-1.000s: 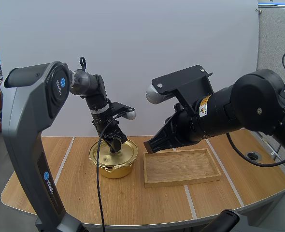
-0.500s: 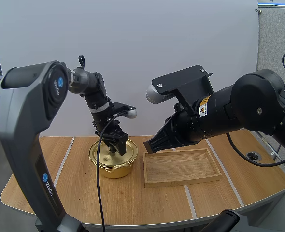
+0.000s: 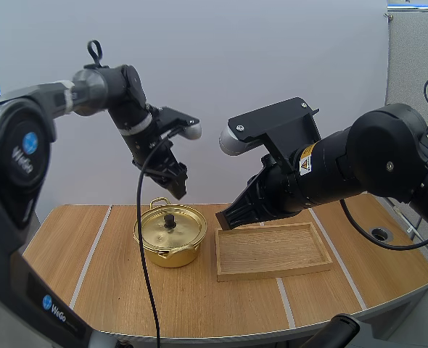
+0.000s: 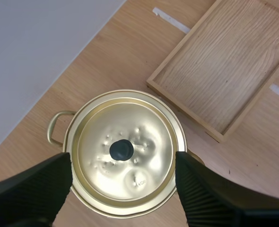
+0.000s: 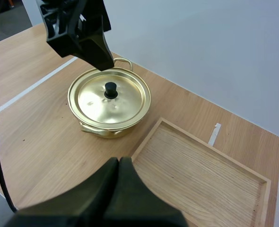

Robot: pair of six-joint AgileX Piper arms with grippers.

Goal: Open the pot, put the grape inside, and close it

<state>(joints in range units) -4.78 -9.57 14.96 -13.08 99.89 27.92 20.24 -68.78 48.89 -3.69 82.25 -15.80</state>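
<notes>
The gold pot (image 3: 170,235) stands on the table with its lid (image 4: 130,156) on and the black knob (image 4: 121,149) free. My left gripper (image 3: 176,185) hangs well above the pot. It is open, with its ribbed fingers (image 4: 40,189) apart on either side of the lid and nothing between them. In the right wrist view the left gripper (image 5: 82,33) is above the far rim of the pot (image 5: 109,101). My right gripper (image 3: 225,220) is shut on nothing, one dark wedge (image 5: 118,165) over the near left corner of the wooden tray (image 5: 201,170).
The wooden tray (image 3: 272,250) lies just right of the pot, with nothing on it. A round hole (image 3: 379,234) is in the table near the right edge. Bare tabletop (image 3: 91,246) stretches left of the pot and along the front edge.
My left gripper was down at the lid's knob and has risen away from the pot, with the lid left in place. The right arm has not moved.
</notes>
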